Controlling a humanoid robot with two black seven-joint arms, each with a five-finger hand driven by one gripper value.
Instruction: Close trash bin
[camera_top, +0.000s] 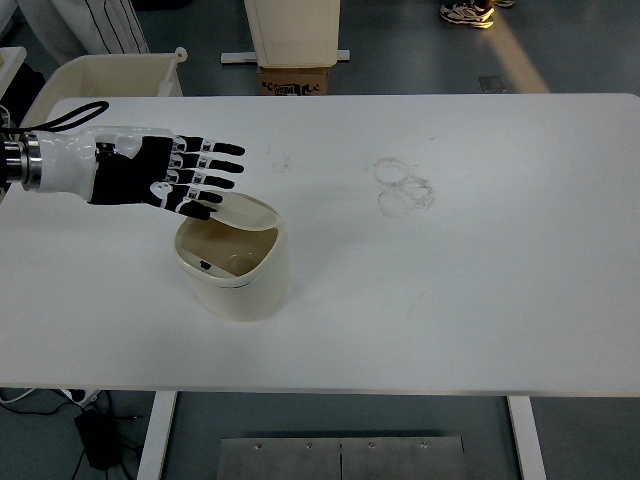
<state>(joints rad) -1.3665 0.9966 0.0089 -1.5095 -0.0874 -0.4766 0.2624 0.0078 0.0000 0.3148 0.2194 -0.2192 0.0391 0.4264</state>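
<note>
A small cream trash bin (238, 275) stands on the white table (450, 270), left of centre. Its hinged lid (248, 211) is tipped partway down over the opening, leaving the front of the inside visible. My left hand (170, 178), black and white with fingers spread flat, reaches in from the left edge and lies over the lid's left part, fingertips (212, 196) touching or just above it. It holds nothing. The right arm is out of view.
Faint ring marks (403, 185) stain the table to the right of the bin. Beyond the far edge stand a cream container (110, 72), a white unit (292, 30) and a cardboard box (294, 80). A person's shoes (467, 12) show at the top.
</note>
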